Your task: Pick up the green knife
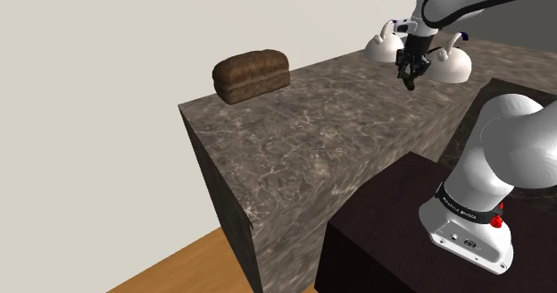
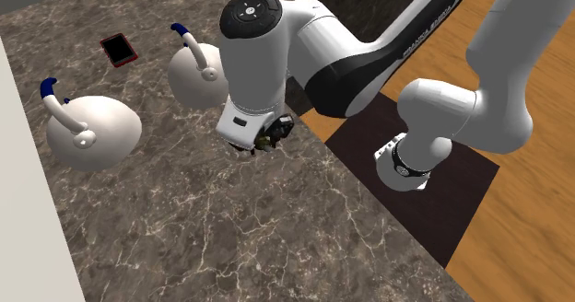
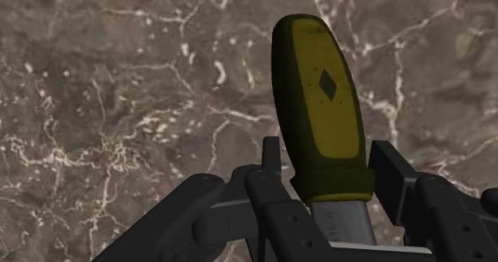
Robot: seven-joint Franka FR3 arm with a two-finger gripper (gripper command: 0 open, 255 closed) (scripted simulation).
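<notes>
Wrist view: gripper [image 3: 327, 176] clamped on yellow-green knife [image 3: 319, 101] nr handle base, over marble counter [image 3: 120, 101].

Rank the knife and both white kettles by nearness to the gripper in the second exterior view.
1. Knife, in the jaws of the gripper.
2. Right-hand kettle, up-left of the gripper.
3. Left-hand kettle, far left.

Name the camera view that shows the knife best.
Wrist view: the yellow-green-handled knife sits close up, its handle, diamond mark and grey blade clear, clasped by the black claw. The shoulder and second exterior views show the knife as an olive speck under the claw.
</notes>
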